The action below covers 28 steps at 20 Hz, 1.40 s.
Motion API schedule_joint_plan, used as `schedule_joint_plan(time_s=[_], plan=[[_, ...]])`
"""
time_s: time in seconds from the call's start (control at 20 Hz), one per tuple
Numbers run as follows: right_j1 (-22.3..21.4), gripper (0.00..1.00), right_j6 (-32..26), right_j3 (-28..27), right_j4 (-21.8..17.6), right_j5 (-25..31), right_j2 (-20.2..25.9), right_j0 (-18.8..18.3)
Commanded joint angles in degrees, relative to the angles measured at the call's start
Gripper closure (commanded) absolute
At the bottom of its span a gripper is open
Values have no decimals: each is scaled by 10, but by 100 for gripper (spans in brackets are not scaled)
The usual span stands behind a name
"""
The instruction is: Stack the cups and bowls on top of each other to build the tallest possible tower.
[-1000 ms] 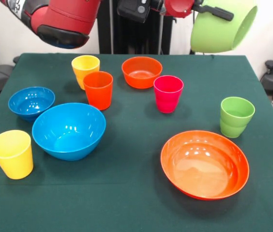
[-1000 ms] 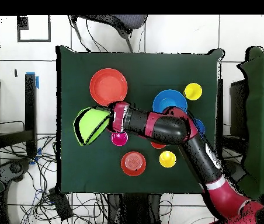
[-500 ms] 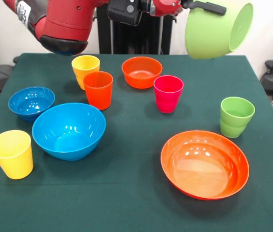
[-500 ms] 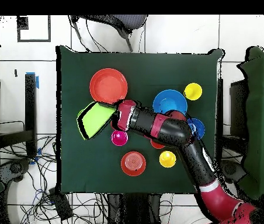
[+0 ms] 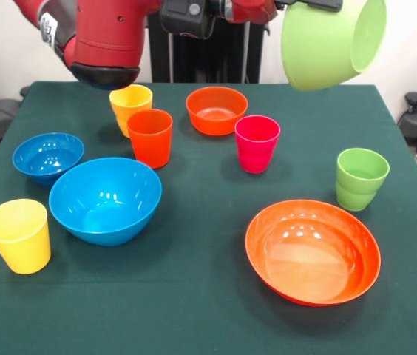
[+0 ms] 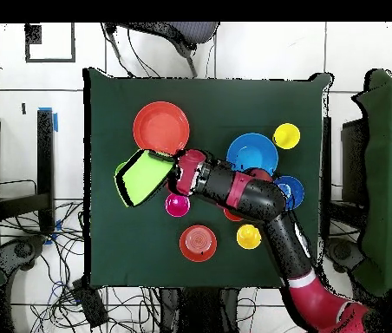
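Note:
My gripper is shut on the rim of the large lime green bowl and holds it high and tilted on its side above the table's back right; it also shows in the overhead view, with the gripper beside it. On the table stand a yellow cup, an orange cup, a pink-red cup, a light green cup and a second yellow cup. The small orange bowl, small blue bowl, large blue bowl and wide shallow orange bowl sit upright, apart.
The dark green table carries everything. The red arm hangs over the back left, above the yellow cup. In the overhead view the arm covers the orange cup. Cables and chairs surround the table.
The gripper has lifted the lime green bowl slightly higher and shifted it a little toward the table's middle; the elbow has swung along. The cups and bowls on the table have not moved.

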Motion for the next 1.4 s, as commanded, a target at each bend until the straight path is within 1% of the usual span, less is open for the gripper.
schedule_joint_plan(time_s=[0.05,0.2,0.3,0.4,0.45,0.55,0.7,0.75,0.9,0.95,1.2,1.4], plan=[[12,100,-136,-25,-27,-37,-33,7],[-2,100,-144,-18,-40,-49,-29,1],[-25,100,-121,-15,-53,-65,-30,-1],[-60,100,-86,-15,-77,-87,-38,0],[-88,100,-63,-18,-94,-96,-47,2],[-114,100,-47,-17,-113,-112,-55,3],[-125,100,-53,-17,-120,-124,-64,3],[-131,100,-51,-16,-129,-136,-67,1],[-131,100,-54,-8,-137,-165,-67,-6],[-122,100,-61,-5,-136,-176,-66,-15],[-101,100,-100,-4,-137,-196,-69,-34],[-62,100,-141,-3,-132,-209,-66,-48]])
